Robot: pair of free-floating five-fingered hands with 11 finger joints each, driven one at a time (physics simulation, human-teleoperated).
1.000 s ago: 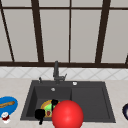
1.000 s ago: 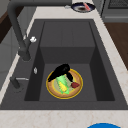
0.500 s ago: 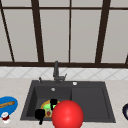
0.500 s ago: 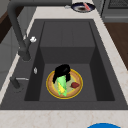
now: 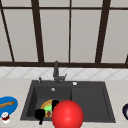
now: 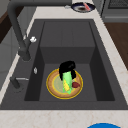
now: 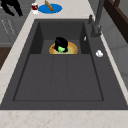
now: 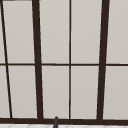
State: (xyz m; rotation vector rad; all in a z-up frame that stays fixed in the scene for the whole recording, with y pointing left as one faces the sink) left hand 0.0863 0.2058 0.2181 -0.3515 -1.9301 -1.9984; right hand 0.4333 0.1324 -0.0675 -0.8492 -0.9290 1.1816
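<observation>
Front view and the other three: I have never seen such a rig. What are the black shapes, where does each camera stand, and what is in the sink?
The black shapes are the robot: two floating hands with no arms. One camera faces the sink from the front, two look along it from its left and right ends, and the upper one faces the window above it. In the basin lies a round plate. The right hand is over the plate, its fingers curled round a green and yellow piece of food. The left hand hangs open in the air in front of the counter. A red ball shows low in the front view. A blue plate sits on the counter at the left.
</observation>
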